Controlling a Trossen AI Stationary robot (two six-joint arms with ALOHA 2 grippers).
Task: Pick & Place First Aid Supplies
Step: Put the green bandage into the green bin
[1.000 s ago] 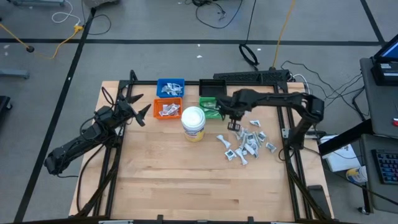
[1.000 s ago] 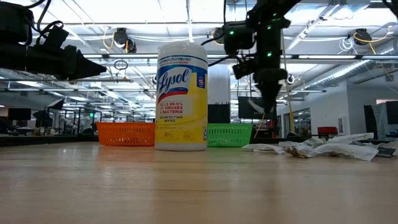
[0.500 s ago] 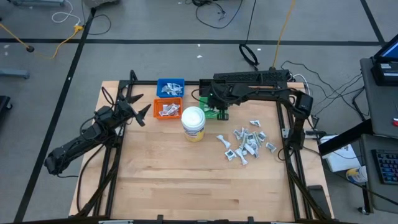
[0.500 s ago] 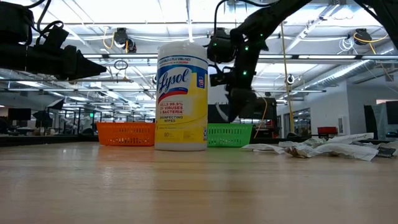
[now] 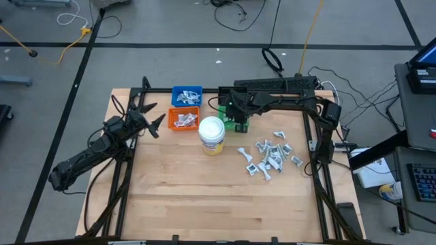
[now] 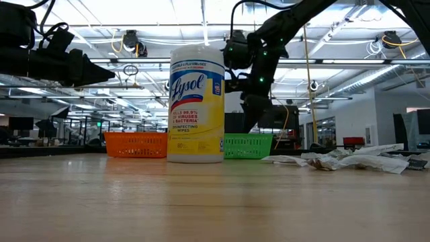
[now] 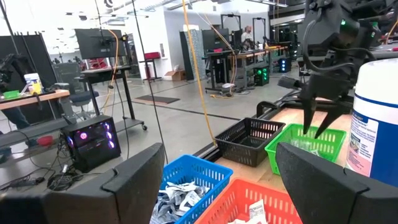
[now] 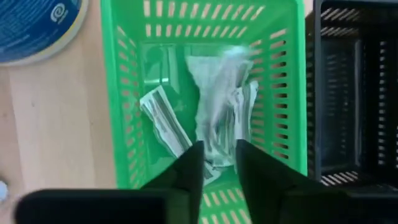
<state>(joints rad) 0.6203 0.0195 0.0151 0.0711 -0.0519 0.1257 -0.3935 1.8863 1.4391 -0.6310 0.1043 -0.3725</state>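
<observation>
Green bin sits under the right gripper, fingers parting over a packet; it could cling and lift out.

right gripper moved from packet pile to over green bin, jaws parting.

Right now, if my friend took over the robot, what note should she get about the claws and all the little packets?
Right claw: above the green bin, fingers a little apart, a blurred packet just beyond them, apparently dropping in.
Left claw: open, holding nothing, waiting at the table's left side.
Done: packets already lie in the blue bin, orange bin and green bin.
Left: the loose pile of packets on the table's right side. The black bin is empty.
</observation>
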